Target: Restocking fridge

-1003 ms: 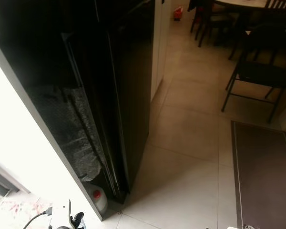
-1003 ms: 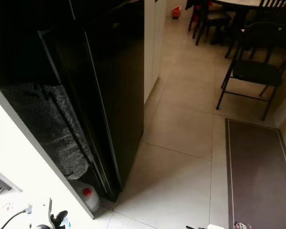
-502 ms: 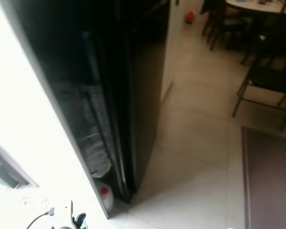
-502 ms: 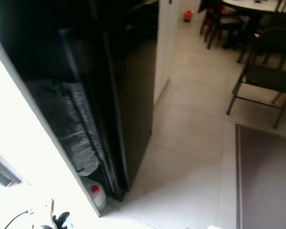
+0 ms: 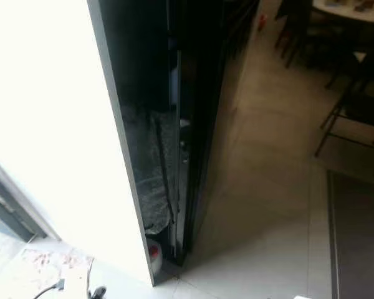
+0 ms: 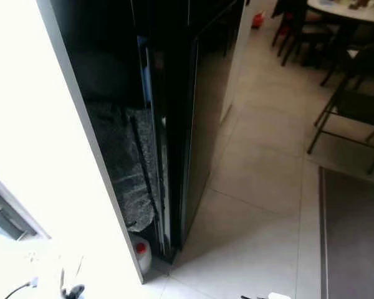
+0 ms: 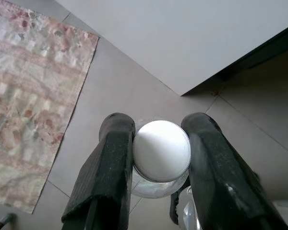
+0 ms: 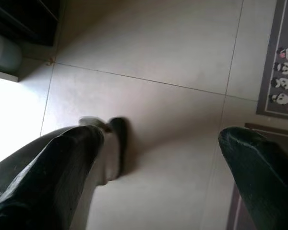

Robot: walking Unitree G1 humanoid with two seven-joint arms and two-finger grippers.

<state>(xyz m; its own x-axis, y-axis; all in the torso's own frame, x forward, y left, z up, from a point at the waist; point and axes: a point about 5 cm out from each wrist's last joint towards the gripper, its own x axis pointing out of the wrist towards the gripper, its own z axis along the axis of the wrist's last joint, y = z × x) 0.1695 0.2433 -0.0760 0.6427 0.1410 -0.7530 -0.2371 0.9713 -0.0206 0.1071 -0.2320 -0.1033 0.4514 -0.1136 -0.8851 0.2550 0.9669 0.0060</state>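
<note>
My left gripper [image 7: 161,160] is shut on a clear bottle with a white ribbed cap [image 7: 162,151], held low over the tiled floor. My right gripper [image 8: 158,163] hangs open above bare floor tiles, nothing between its fingers [image 8: 48,167]. The tall black fridge [image 6: 206,93] stands ahead, seen almost edge-on, with a pale strip down its near edge. I cannot tell whether its door is ajar. A grey speckled sheet [image 6: 128,168] leans in the dark gap between the fridge and a bright white panel [image 6: 43,156].
A white jug with a red cap [image 6: 140,252] sits on the floor at the foot of the gap. Dark chairs [image 6: 352,106] and a dining table [image 6: 349,9] stand at the back right. A brown mat [image 6: 355,237] lies on the right, a patterned rug [image 7: 29,96] under my left arm.
The camera has swung left and closer, so the white panel covers more of the left and the fridge is seen more edge-on. Both grippers have moved a little.
</note>
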